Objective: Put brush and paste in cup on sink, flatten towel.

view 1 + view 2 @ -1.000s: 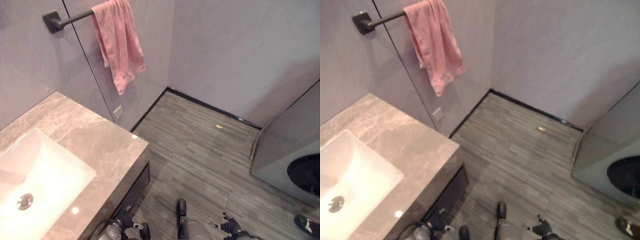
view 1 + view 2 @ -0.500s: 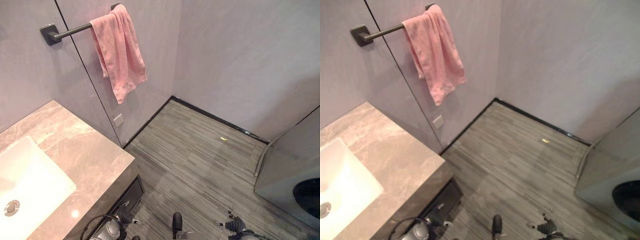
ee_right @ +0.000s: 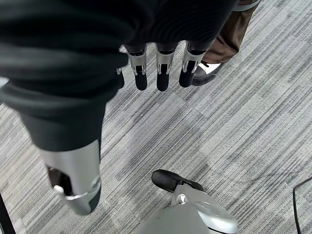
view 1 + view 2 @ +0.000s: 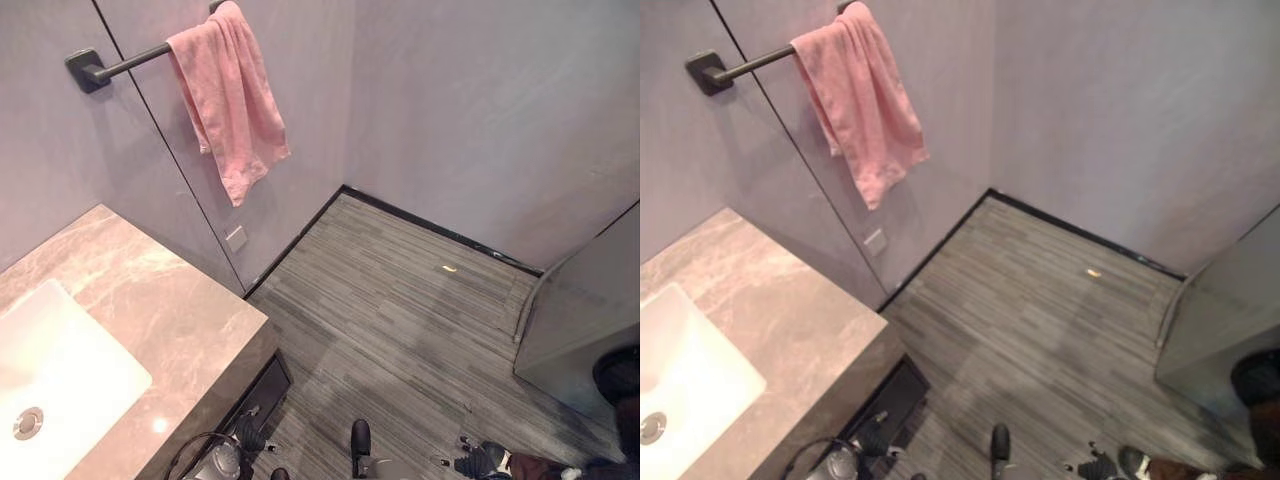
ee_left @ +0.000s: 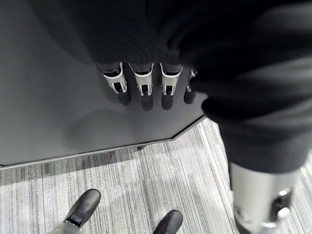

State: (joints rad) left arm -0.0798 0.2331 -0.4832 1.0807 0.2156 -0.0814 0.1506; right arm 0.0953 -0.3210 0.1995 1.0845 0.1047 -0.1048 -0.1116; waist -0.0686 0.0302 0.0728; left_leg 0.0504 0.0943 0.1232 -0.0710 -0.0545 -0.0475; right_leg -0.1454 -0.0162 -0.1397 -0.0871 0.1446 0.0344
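Note:
A pink towel (image 4: 228,95) hangs bunched and crooked over a dark wall bar (image 4: 120,66), high above the counter. Below it lies a marble counter (image 4: 170,310) with a white sink (image 4: 50,390) set into it. My left hand (image 5: 142,83) hangs low with straight fingers in front of the dark cabinet face (image 5: 48,107) under the counter, holding nothing. My right hand (image 3: 163,68) hangs over the grey plank floor (image 3: 234,126), fingers straight and empty, thumb (image 3: 73,180) apart.
A washing machine (image 4: 580,320) stands at the right. A person's brown trouser leg (image 3: 234,29) and shoe (image 3: 207,70) are close by my right hand. A wall socket (image 4: 236,238) sits below the towel. A dark drawer front (image 4: 262,392) is under the counter.
The whole picture has shifted, so the camera has moved; the towel and counter stay put. A person's leg has come into view at the lower right.

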